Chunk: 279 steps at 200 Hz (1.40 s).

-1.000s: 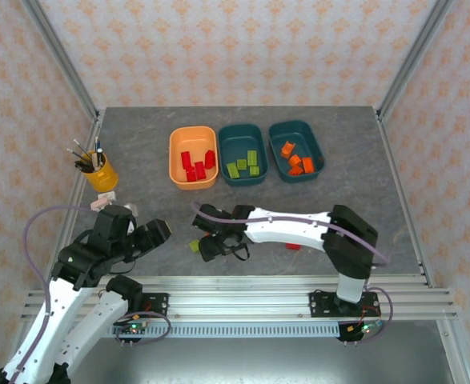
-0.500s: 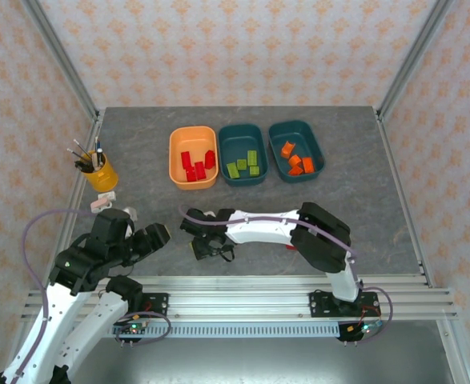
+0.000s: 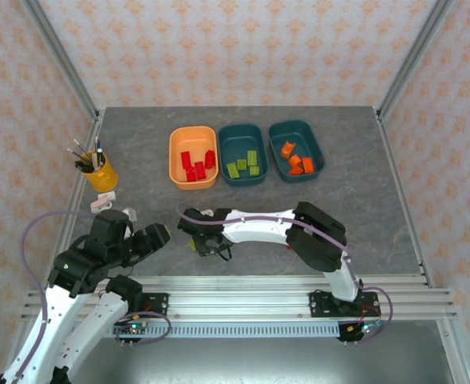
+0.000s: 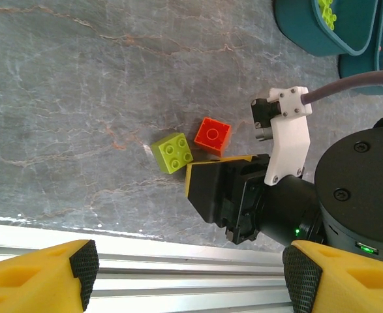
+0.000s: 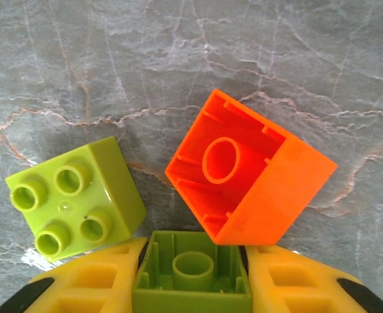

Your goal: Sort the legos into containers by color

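My right gripper (image 5: 192, 258) is shut on a lime green brick (image 5: 192, 283) whose hollow underside faces the camera. Just ahead of it an orange brick (image 5: 250, 176) lies on its side, touching the held brick. A second lime green brick (image 5: 74, 199) rests studs-up to the left. From above, the right gripper (image 3: 205, 240) is low over the near table. My left gripper (image 3: 156, 234) is open beside it, nothing between its fingers (image 4: 38, 274). A light orange tub (image 3: 175, 157) holds red bricks. One teal tub (image 3: 243, 130) holds lime green bricks, the other teal tub (image 3: 296, 126) orange ones.
A yellow pen cup (image 3: 100, 172) stands at the left edge, a small pale object (image 3: 100, 204) lying below it. The aluminium rail (image 3: 235, 292) runs along the near edge, close behind both grippers. The right arm's white link (image 3: 259, 226) stretches across the near table.
The right arm's elbow has swung left and its gripper has shifted slightly left and back over the loose bricks. The left arm has barely moved.
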Tool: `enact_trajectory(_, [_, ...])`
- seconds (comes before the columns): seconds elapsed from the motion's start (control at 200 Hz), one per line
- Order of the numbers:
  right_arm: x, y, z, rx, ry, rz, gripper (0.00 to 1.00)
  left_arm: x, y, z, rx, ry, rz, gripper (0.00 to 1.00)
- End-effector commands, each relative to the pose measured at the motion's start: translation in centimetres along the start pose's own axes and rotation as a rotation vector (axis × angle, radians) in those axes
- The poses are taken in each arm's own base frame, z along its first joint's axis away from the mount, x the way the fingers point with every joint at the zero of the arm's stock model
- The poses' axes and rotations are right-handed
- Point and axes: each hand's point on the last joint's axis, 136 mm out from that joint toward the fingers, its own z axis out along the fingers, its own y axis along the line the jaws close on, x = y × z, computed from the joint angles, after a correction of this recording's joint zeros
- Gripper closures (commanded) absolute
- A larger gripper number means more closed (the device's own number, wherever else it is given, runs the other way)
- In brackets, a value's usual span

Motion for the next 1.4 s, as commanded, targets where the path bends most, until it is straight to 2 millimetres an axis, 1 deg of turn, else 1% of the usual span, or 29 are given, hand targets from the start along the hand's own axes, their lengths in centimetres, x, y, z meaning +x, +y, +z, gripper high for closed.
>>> enact_trajectory(0.0, [-1.0,-0.9,-3.8,0.023,-0.064,0.009,0.67,-0.2,-2.0,0.3,0.090,0.009,0.002,0.22])
enact_trajectory(0.06, [-1.7,-1.3,-6.0,0.020,-0.095,0.018,0.68,-0.8,-3.3,0.3,0.131,0.005,0.007,0.22])
enact_trajectory(0.13, [-2.8,-2.3,-8.7,0.025,-0.135,0.041,0.68,-1.5,-4.8,0.3,0.164,0.005,0.015,0.22])
enact_trajectory(0.215, [-4.9,-4.3,-11.8,0.037,-0.191,0.077,0.68,-2.7,-6.7,0.7,0.192,0.004,0.023,0.22])
enact_trajectory(0.275, [-6.9,-6.1,-13.7,0.053,-0.237,0.113,0.69,-3.6,-8.1,1.0,0.217,-0.004,0.021,0.22])
enact_trajectory(0.37, [-10.8,-9.2,-15.6,0.075,-0.295,0.171,0.70,-5.4,-10.3,1.8,0.253,-0.024,0.012,0.21])
enact_trajectory(0.405, [-12.2,-10.3,-15.9,0.080,-0.314,0.196,0.70,-6.1,-11.0,2.1,0.258,-0.029,0.012,0.21])
enact_trajectory(0.475, [-15.3,-12.4,-15.8,0.094,-0.333,0.243,0.71,-7.6,-12.3,2.8,0.248,-0.046,0.020,0.21])
enact_trajectory(0.505, [-16.5,-13.2,-15.5,0.103,-0.341,0.258,0.71,-8.2,-12.8,3.1,0.245,-0.050,0.024,0.21])
enact_trajectory(0.601, [-20.4,-15.5,-13.8,0.110,-0.336,0.309,0.72,-10.1,-14.4,4.4,0.236,-0.067,0.023,0.21])
enact_trajectory(0.611, [-20.7,-15.8,-13.3,0.112,-0.331,0.313,0.72,-10.3,-14.5,4.5,0.235,-0.069,0.021,0.21])
enact_trajectory(0.641, [-21.9,-16.3,-13.1,0.111,-0.339,0.322,0.72,-10.9,-14.9,5.0,0.230,-0.071,0.017,0.21])
enact_trajectory(0.706, [-24.1,-17.5,-11.4,0.125,-0.335,0.331,0.72,-12.1,-15.7,6.3,0.217,-0.076,0.012,0.21])
enact_trajectory(0.716, [-24.5,-17.6,-11.5,0.122,-0.342,0.332,0.72,-12.3,-15.8,6.5,0.214,-0.076,0.012,0.21])
enact_trajectory(0.781, [-26.3,-18.6,-9.6,0.124,-0.327,0.343,0.72,-13.3,-16.6,7.7,0.201,-0.080,0.018,0.21])
enact_trajectory(0.791, [-26.6,-18.7,-9.6,0.122,-0.330,0.344,0.72,-13.5,-16.8,7.8,0.202,-0.083,0.020,0.21])
enact_trajectory(0.826, [-27.3,-19.1,-8.4,0.123,-0.321,0.346,0.72,-14.1,-17.2,8.4,0.197,-0.088,0.022,0.21])
enact_trajectory(0.931, [-29.4,-20.1,-6.1,0.108,-0.328,0.348,0.72,-15.5,-18.3,9.9,0.191,-0.096,0.035,0.21])
enact_trajectory(0.996, [-30.2,-20.6,-4.4,0.099,-0.336,0.350,0.71,-16.1,-18.6,10.7,0.180,-0.094,0.044,0.21])
enact_trajectory(1.041, [-30.5,-20.9,-3.1,0.089,-0.327,0.358,0.71,-16.4,-18.7,11.3,0.171,-0.091,0.049,0.22])
enact_trajectory(1.131, [-30.2,-21.1,-0.7,0.073,-0.286,0.363,0.70,-16.7,-18.6,12.1,0.151,-0.088,0.050,0.22])
enact_trajectory(1.191, [-30.0,-20.8,0.4,0.062,-0.263,0.357,0.68,-16.7,-18.5,12.5,0.145,-0.084,0.049,0.22])
enact_trajectory(1.286, [-30.0,-20.7,0.7,0.051,-0.261,0.357,0.61,-16.5,-18.1,13.0,0.129,-0.072,0.053,0.22])
enact_trajectory(1.391, [-30.2,-20.6,0.1,0.050,-0.267,0.353,0.50,-16.1,-17.9,13.1,0.117,-0.059,0.066,0.22])
